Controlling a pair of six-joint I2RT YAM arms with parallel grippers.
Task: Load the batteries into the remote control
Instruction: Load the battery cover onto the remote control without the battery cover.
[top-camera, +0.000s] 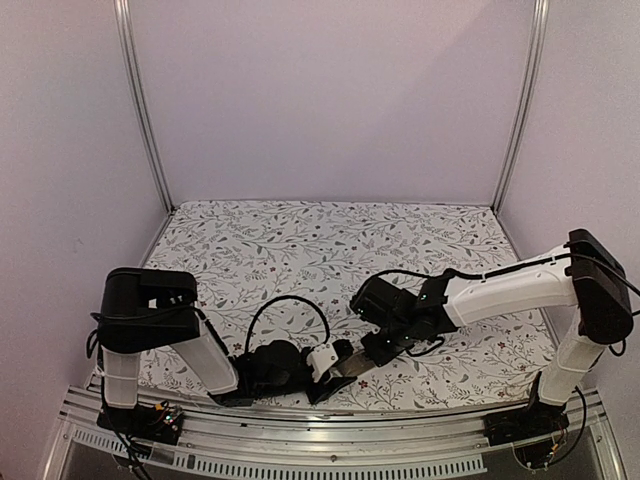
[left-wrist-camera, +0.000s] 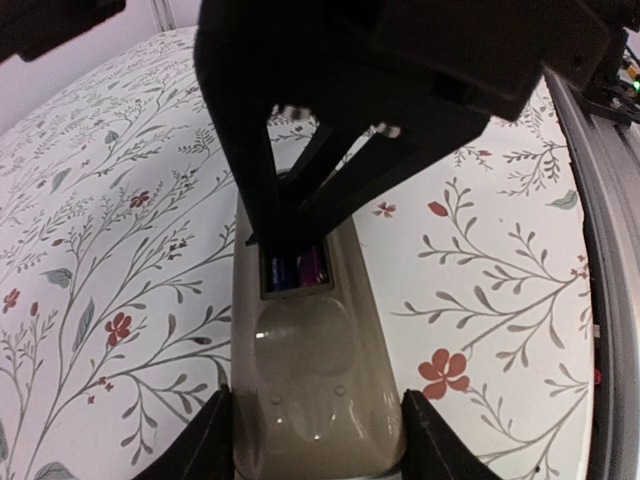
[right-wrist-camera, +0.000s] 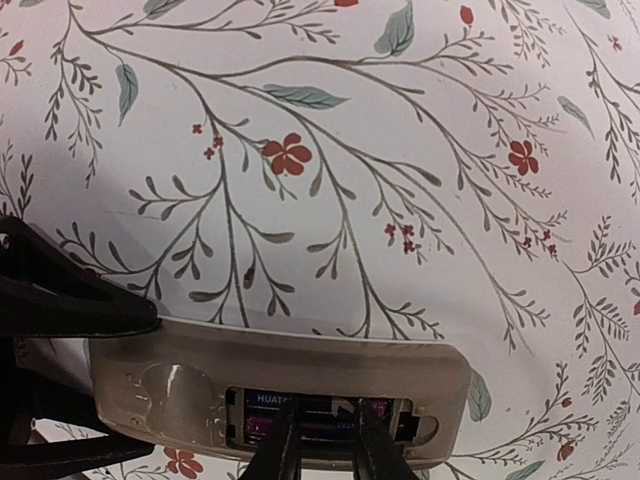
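Floral worktop (top-camera: 300, 250): left pincer (left-wrist-camera: 315, 440) is clamping remote control (left-wrist-camera: 310, 360) steady; right pincer (right-wrist-camera: 325, 445), nearly closed, is probing batteries (right-wrist-camera: 262, 405), grip unclear.

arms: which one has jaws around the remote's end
The left arm: its jaws flank one end of the remote control; the right arm reaches into the battery recess.

remote (left-wrist-camera: 310, 380) near front edge of table (top-camera: 300, 240), between fingers of left gripper (left-wrist-camera: 315, 445) | batteries (left-wrist-camera: 295, 270) in remote's recess | right gripper (right-wrist-camera: 328, 445) tips in same recess, over batteries, right of left gripper
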